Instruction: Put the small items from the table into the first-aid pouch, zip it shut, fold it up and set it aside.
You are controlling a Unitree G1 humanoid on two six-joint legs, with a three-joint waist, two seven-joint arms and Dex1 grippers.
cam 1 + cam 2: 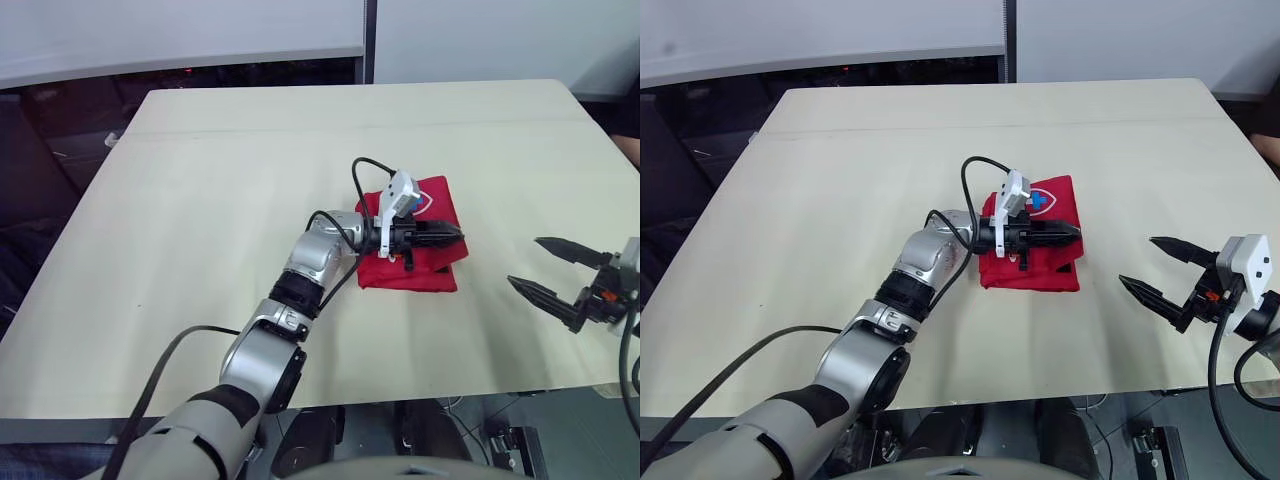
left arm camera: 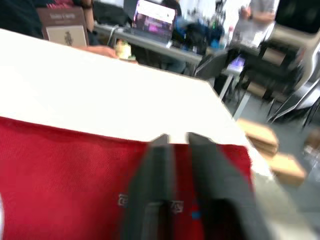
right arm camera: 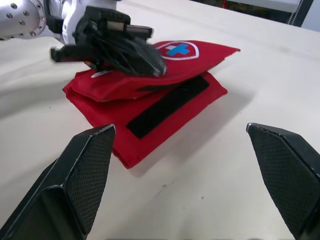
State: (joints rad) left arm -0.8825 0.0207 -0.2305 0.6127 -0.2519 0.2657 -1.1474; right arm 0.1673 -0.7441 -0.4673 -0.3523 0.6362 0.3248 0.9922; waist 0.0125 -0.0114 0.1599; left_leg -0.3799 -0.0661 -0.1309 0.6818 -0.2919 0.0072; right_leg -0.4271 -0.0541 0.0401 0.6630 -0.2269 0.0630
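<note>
Left gripper [image 1: 450, 234], fingers pressed together, lies atop the folded red first-aid pouch [image 1: 425, 275] mid-bench [image 1: 230, 180]; right gripper [image 1: 524, 262] hangs spread wide, well apart. Folding seems in hand; next calls for pressing the flap flat, then moving it aside

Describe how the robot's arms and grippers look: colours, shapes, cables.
The left arm is rounded silver segments with black joints; black cables loop along it, and a white camera mount sits at the wrist behind the left gripper, whose fingers are slim and black. The right gripper has two pointed black fingers with cross-hatched pads, a white boxy housing and a black cable.
</note>
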